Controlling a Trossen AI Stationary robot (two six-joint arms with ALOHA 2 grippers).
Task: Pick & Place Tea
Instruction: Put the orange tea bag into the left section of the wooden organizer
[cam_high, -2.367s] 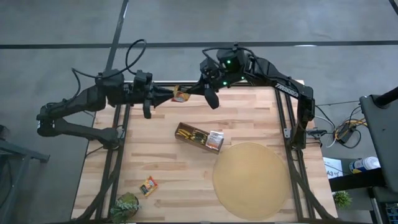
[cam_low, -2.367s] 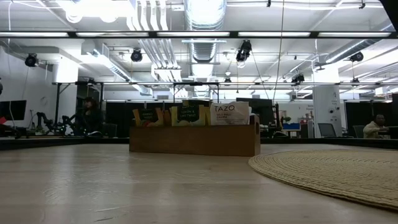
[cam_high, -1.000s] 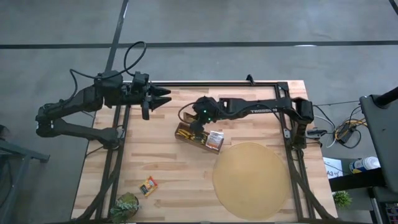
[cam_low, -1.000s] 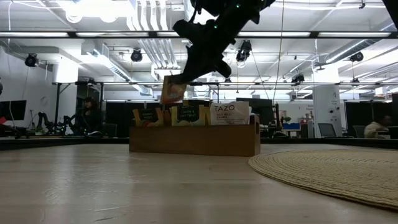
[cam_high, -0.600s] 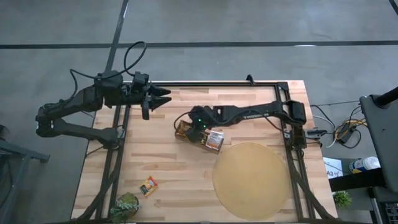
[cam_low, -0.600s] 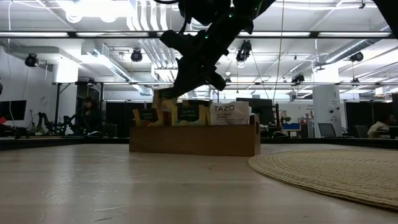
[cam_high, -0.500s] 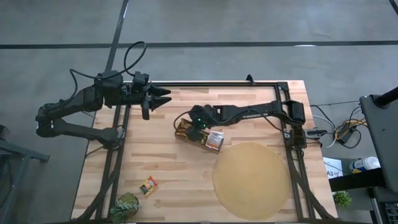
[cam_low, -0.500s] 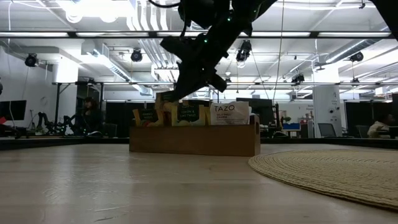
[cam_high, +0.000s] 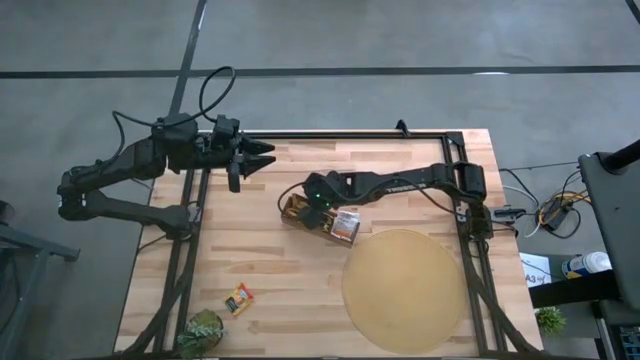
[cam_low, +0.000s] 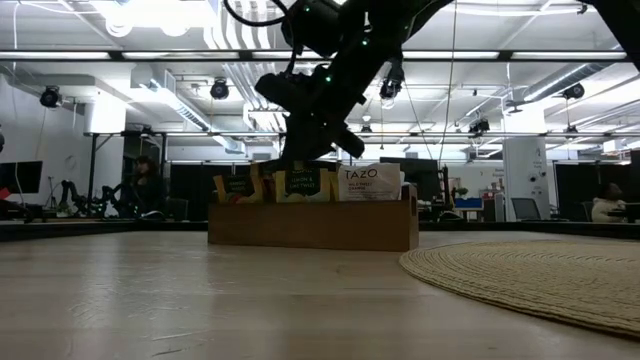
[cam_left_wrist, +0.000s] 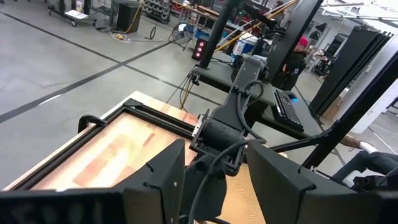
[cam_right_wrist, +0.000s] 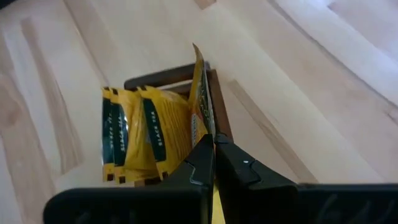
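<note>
Right gripper (cam_right_wrist: 213, 144) is pinched tight on 1 tea sachet (cam_right_wrist: 201, 93), a thin yellow-green packet seen edge-on in the right wrist view, its lower part between the fingertips and its upper edge standing at the end wall of the brown wooden box (cam_right_wrist: 219, 112). Just beside it, inside that same end of the box, a row of yellow-green sachets (cam_right_wrist: 140, 137) stands upright and packed together. From above, the right gripper (cam_high: 304, 203) is down over the left end of the box (cam_high: 318, 219), which lies near the middle of the table (cam_high: 250, 280) with a white packet (cam_high: 346, 224) at its other end. At table height the sachets (cam_low: 300, 182) poke up above the box (cam_low: 312, 225), a white one reading TAZO (cam_low: 370, 183) among them, with the dark gripper directly over the left half. 1 loose orange sachet (cam_high: 238, 298) lies well apart near the table's front left, beside a green leafy object (cam_high: 201, 331) at the corner. The round tan mat (cam_high: 404, 290) lies just off the box's right end. Left gripper (cam_high: 262, 154) waits over the table's far left edge, fingers parted around nothing.
</note>
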